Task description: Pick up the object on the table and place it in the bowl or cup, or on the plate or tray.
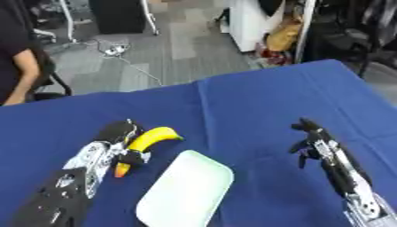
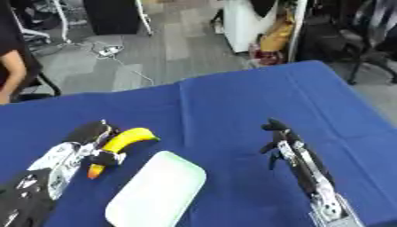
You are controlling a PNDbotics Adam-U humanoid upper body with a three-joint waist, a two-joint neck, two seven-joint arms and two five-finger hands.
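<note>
A yellow banana-shaped object (image 1: 153, 138) with an orange tip sits in my left hand (image 1: 118, 135), whose fingers curl round it just above the blue tablecloth. A pale green rounded tray (image 1: 186, 190) lies right beside it, to its lower right, with nothing on it. My right hand (image 1: 308, 141) hovers over the cloth well to the right of the tray, its fingers partly bent and holding nothing.
The blue cloth-covered table (image 1: 256, 102) ends at its far edge (image 1: 232, 77), with grey floor, cables and chair legs beyond. A person's arm (image 1: 19, 75) shows at the far left, off the table.
</note>
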